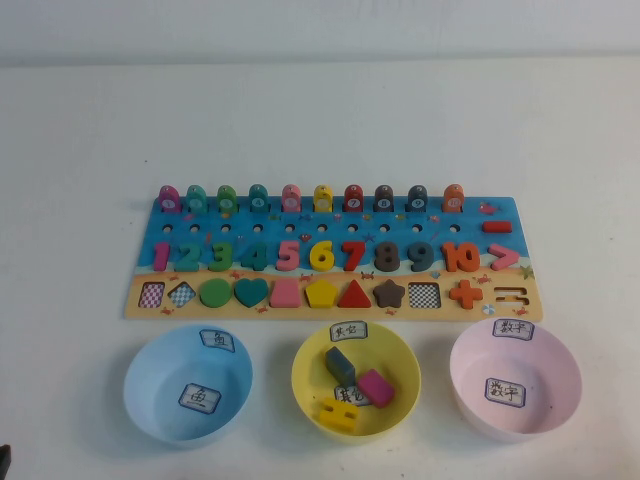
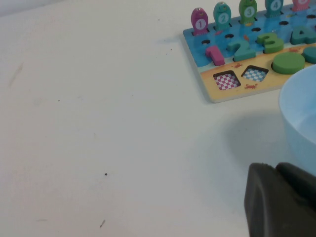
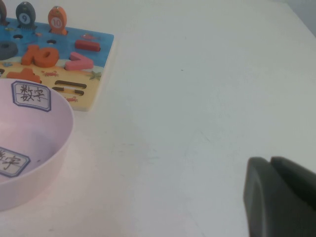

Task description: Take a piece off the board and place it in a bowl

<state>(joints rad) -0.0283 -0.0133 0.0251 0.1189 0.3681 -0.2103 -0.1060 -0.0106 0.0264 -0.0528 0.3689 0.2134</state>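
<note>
The magenta-pink arch piece (image 1: pixel 169 199) marked 1 stands at the far left end of the arch row on the board (image 1: pixel 272 232). It also shows in the left wrist view (image 2: pixel 199 20). The light blue bowl (image 1: pixel 137 392) sits empty in front of the board's left end, and its rim shows in the left wrist view (image 2: pixel 296 113). My left gripper (image 2: pixel 274 168) is shut and empty, low over the table beside the blue bowl. My right gripper (image 3: pixel 270 160) is shut and empty, over bare table to the right of the pink bowl. Only a bit of my left gripper shows in the high view.
A yellow bowl (image 1: pixel 305 385) holding a grey, a magenta and a yellow piece sits in front of the board's middle. A pink bowl (image 1: pixel 572 385) sits at the right, also in the right wrist view (image 3: pixel 61 143). White table lies all around.
</note>
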